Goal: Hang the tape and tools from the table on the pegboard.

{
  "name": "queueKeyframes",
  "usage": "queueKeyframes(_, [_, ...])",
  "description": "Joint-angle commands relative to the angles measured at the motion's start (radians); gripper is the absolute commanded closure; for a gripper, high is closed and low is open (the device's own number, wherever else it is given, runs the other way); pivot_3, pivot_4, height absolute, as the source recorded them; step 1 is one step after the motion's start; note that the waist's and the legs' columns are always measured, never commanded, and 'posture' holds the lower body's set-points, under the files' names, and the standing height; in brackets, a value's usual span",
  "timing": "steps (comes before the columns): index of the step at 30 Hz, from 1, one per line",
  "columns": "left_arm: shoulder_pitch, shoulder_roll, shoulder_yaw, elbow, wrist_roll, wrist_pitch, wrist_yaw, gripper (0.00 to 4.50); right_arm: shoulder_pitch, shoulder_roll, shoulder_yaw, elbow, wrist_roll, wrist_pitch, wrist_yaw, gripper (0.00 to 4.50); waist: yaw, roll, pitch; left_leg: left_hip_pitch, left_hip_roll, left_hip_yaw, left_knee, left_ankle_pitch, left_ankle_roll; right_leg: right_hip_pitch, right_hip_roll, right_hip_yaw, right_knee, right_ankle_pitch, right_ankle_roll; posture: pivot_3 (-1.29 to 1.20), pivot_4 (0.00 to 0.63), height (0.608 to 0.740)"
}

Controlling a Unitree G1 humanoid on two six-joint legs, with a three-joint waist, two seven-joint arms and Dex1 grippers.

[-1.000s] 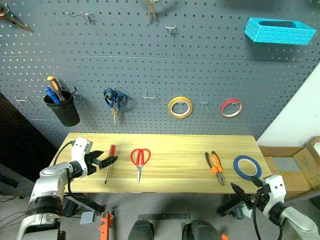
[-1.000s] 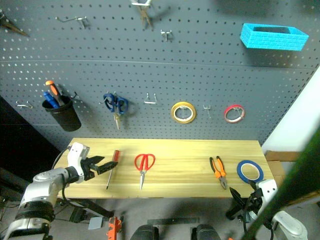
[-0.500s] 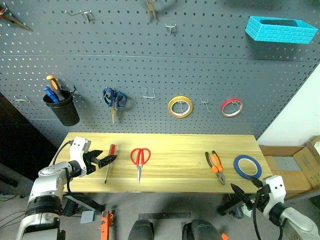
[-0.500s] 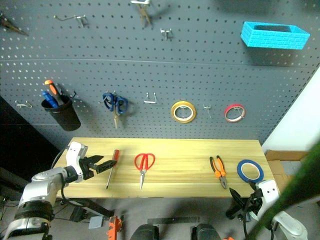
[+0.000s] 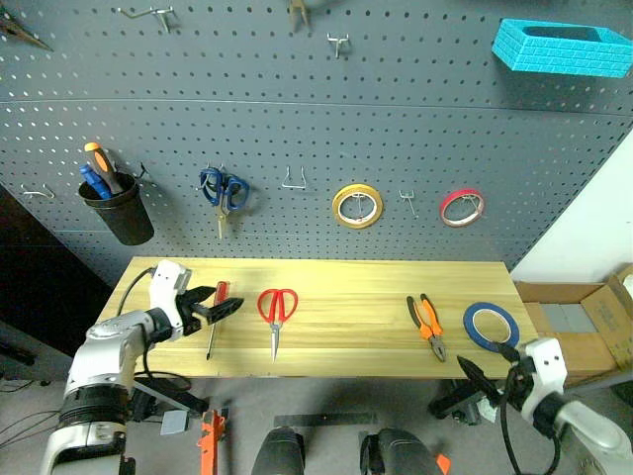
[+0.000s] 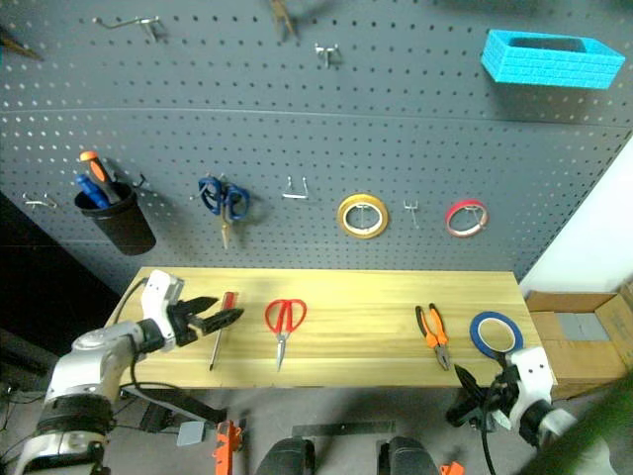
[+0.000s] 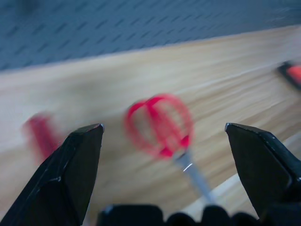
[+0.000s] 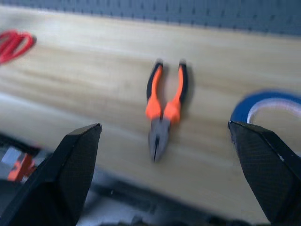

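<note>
**Both grippers wide, all four items lying on the table**

Nearest us, our right gripper hangs off the near right corner of the table, its fingers spread wide and holding nothing. Our left gripper reaches in over the near left part of the table, jaws likewise wide apart and empty, its fingertips just beside the screwdriver.

On the table, from left to right, we see the screwdriver with its red handle at the far end, the red-handled scissors with the blades pointing toward us, the pliers with their nose toward us, and the blue tape lying flat near the right edge. The pliers and tape sit near each other, well apart from the scissors.

Beyond the table stands the pegboard. It carries a black cup of tools at the left, blue-handled scissors, a yellow roll, a red roll and, far up on the right, a blue basket.
</note>
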State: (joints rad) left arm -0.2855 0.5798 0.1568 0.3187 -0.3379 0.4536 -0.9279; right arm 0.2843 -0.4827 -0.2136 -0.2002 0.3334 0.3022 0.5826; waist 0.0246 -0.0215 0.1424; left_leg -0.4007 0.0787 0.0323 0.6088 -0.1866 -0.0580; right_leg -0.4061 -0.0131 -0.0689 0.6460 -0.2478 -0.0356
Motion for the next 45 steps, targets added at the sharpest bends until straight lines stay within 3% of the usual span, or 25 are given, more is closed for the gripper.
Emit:
queueKeyframes(1, [-0.016, -0.056, -0.079, -0.148, -0.024, 0.041, 0.000, 0.06, -0.080, -0.061, -0.002, -0.028, -0.029, 0.082, -0.029, 0.00, 0.000, -0.003, 0.009, 0.000, 0.000, 0.001, 0.000, 0.000, 0.000, 0.001, 0.000, 0.001, 0.000, 0.000, 0.000, 0.04, 0.161, 0.740])
queueKeyframes(7, [-0.128, -0.199, -0.279, -0.231, 0.023, 0.063, 0.006, 0.06, -0.246, -0.143, 0.011, 0.120, -0.074, 0.131, -0.013, 0.00, 0.003, -0.006, 0.033, -0.008, 0.000, 0.002, 0.000, 0.004, 0.007, -0.002, 0.004, 0.001, 0.002, -0.001, 0.002, 0.01, 0.208, 0.740])
queueKeyframes(9, [-0.173, -0.245, -0.338, -0.214, 0.044, 0.051, 0.001, 0.06, -0.300, -0.161, 0.012, 0.184, -0.068, 0.162, 0.004, 0.00, 0.001, -0.007, 0.042, -0.011, -0.001, 0.002, 0.001, 0.003, 0.008, -0.003, 0.009, 0.003, 0.001, 0.003, 0.010, 0.00, 0.232, 0.740])
queueKeyframes(18, [-0.355, -0.456, -0.548, 0.083, 0.230, -0.215, 0.018, 0.06, -0.533, -0.175, 0.011, 0.446, -0.042, 0.312, 0.050, 0.00, -0.006, -0.004, 0.105, -0.016, -0.001, 0.004, 0.003, 0.001, 0.012, -0.008, 0.011, 0.007, 0.003, 0.002, 0.012, -0.05, 0.325, 0.740])
queueKeyframes(27, [-0.472, -0.604, -0.604, 0.306, 0.346, -0.412, 0.040, 0.06, -0.670, -0.154, 0.031, 0.647, -0.068, 0.354, 0.025, 0.00, -0.023, -0.003, 0.176, -0.026, -0.002, 0.006, 0.006, 0.001, 0.012, -0.016, 0.010, 0.008, 0.004, 0.001, 0.017, -0.06, 0.406, 0.740])
queueKeyframes(39, [-0.456, -0.617, -0.603, 0.293, 0.387, -0.443, 0.041, 0.06, -0.773, -0.130, 0.050, 0.891, -0.102, 0.372, 0.004, 0.00, -0.029, -0.010, 0.212, -0.028, -0.002, 0.009, 0.014, -0.001, 0.015, -0.019, 0.007, 0.011, 0.011, -0.001, 0.022, -0.04, 0.426, 0.740])
queueKeyframes(42, [-0.460, -0.610, -0.595, 0.289, 0.382, -0.439, 0.034, 0.00, -0.794, -0.131, 0.043, 0.909, -0.089, 0.385, 0.023, 0.59, -0.029, -0.011, 0.212, -0.028, -0.002, 0.010, 0.018, -0.002, 0.016, -0.018, 0.006, 0.011, 0.013, 0.000, 0.023, -0.03, 0.414, 0.740])
queueKeyframes(45, [-0.467, -0.609, -0.589, 0.297, 0.383, -0.442, 0.033, 0.00, -0.798, -0.131, 0.054, 0.917, -0.101, 0.374, 0.027, 1.65, -0.029, -0.011, 0.212, -0.028, -0.002, 0.009, 0.019, -0.002, 0.016, -0.018, 0.006, 0.012, 0.014, 0.001, 0.024, -0.03, 0.407, 0.740])
